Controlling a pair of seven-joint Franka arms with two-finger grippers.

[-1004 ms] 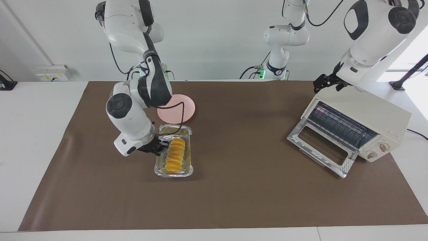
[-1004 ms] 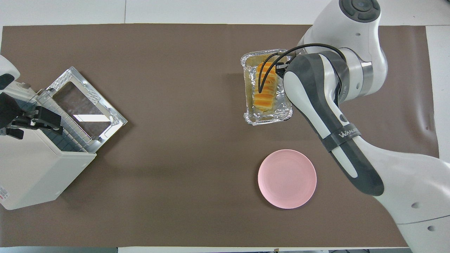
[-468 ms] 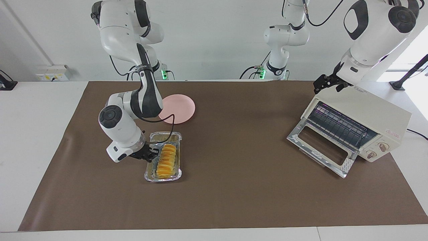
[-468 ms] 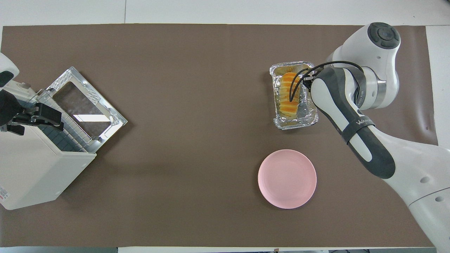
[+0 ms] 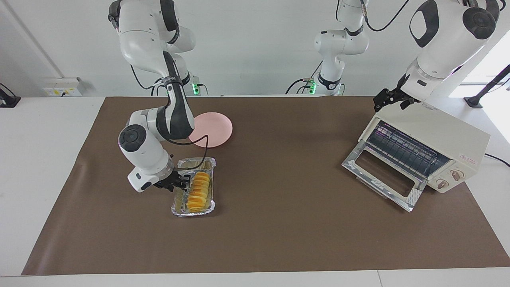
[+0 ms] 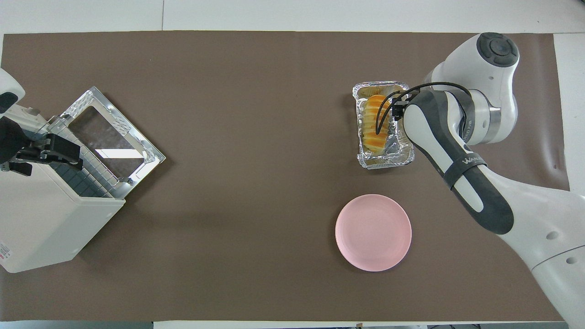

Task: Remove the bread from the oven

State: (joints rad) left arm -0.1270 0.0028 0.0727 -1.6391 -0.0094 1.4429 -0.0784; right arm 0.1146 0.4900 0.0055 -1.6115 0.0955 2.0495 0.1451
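With the tray [image 5: 177, 205] down, the right gripper [image 5: 184, 184], jaw state unclear at its rim beside the bread [image 5: 198, 191], should lift straight up; the left gripper [image 5: 392, 97] waits open over the oven [image 5: 446, 137].

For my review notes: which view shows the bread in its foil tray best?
The facing view: the bread lies unobstructed in the foil tray, with the right gripper at the tray's side wall. In the overhead view the right arm's cable crosses the bread and the arm hides one side of the tray.

A brown mat [image 5: 279, 223] covers the white tabletop [image 5: 44, 159]. On the mat sit an oven [image 5: 432, 149], foil tray [image 5: 194, 208] and pink plate [image 5: 217, 127].
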